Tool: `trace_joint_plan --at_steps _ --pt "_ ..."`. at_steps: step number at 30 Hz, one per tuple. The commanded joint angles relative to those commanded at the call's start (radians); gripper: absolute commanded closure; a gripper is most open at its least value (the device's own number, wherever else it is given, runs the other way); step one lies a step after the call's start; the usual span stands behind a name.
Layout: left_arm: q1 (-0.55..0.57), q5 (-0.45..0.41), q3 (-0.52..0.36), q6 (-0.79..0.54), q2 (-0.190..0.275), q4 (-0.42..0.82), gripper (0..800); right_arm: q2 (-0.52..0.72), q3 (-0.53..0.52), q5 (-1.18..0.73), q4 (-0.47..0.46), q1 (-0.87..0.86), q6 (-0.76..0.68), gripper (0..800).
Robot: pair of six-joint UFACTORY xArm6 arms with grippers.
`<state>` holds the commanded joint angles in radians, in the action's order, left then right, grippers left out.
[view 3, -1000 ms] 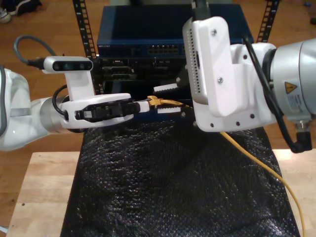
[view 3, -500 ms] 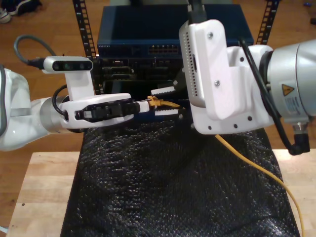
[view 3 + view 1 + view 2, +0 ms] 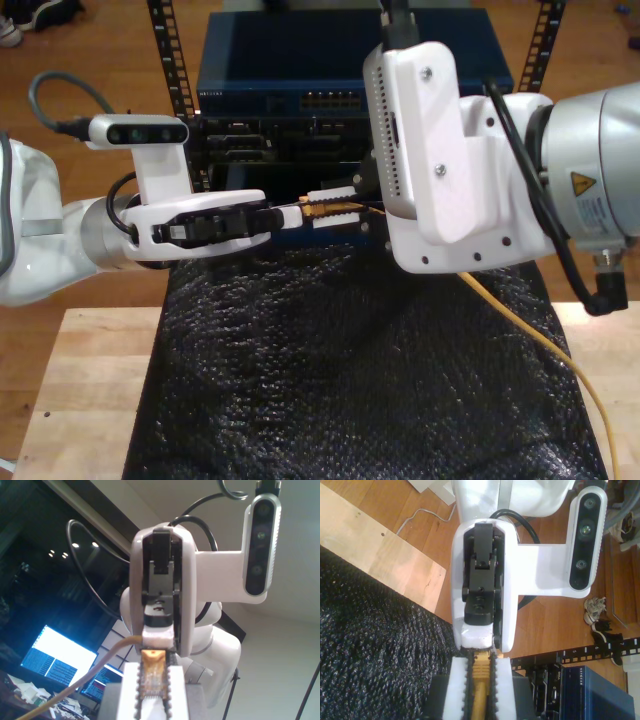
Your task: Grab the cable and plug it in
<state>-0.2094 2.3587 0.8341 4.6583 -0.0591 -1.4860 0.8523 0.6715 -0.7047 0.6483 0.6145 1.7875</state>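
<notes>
Cable clamped between serrated fingers | blue switch lettering illegible

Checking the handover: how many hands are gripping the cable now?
2: my first hand is closed on the cable at its clear plug; my second hand is on its orange boot.

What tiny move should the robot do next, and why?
Probably open my first pincer: it pinches the clear plug of the cable, which must be free for plugging in, while my second pincer grips the cable just behind it.
</notes>
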Motion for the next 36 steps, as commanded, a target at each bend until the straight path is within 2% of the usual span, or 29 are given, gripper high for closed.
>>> trace_joint_plan --at_steps 1,3,4,5,9,10,13,22,28,36 --pt "0.000 0.000 0.000 0.000 0.000 0.000 667 0.000 0.000 0.000 0.000 0.000 0.000 790" --pt "0.000 0.000 -0.002 -0.002 0.000 0.000 436 0.000 0.000 0.002 0.000 0.000 0.000 793" --pt "0.000 0.002 -0.002 -0.002 0.000 0.000 372 0.000 0.000 0.002 0.002 -0.002 0.000 796" --pt "0.000 0.006 -0.002 -0.002 0.000 0.000 338 0.000 0.000 0.002 0.002 0.000 0.000 798" --pt "0.000 0.008 0.000 0.000 0.000 0.000 291 -0.002 0.000 0.003 0.003 0.000 -0.002 799" --pt "0.000 0.006 0.000 0.000 0.000 0.000 252 -0.002 0.000 0.003 0.003 -0.002 -0.002 799" --pt "-0.002 -0.002 0.002 0.000 0.002 -0.002 28 -0.011 0.003 0.005 0.005 -0.003 -0.015 799" --pt "-0.055 -0.060 0.037 -0.006 0.006 0.002 11 -0.097 0.051 0.002 -0.002 -0.028 -0.126 799" --pt "-0.143 -0.126 0.130 -0.009 0.006 0.009 8 -0.129 0.064 -0.031 0.000 -0.181 -0.192 800" --pt "-0.195 -0.235 0.216 -0.021 0.008 0.172 3 -0.189 0.083 -0.166 -0.002 -0.376 -0.224 800"
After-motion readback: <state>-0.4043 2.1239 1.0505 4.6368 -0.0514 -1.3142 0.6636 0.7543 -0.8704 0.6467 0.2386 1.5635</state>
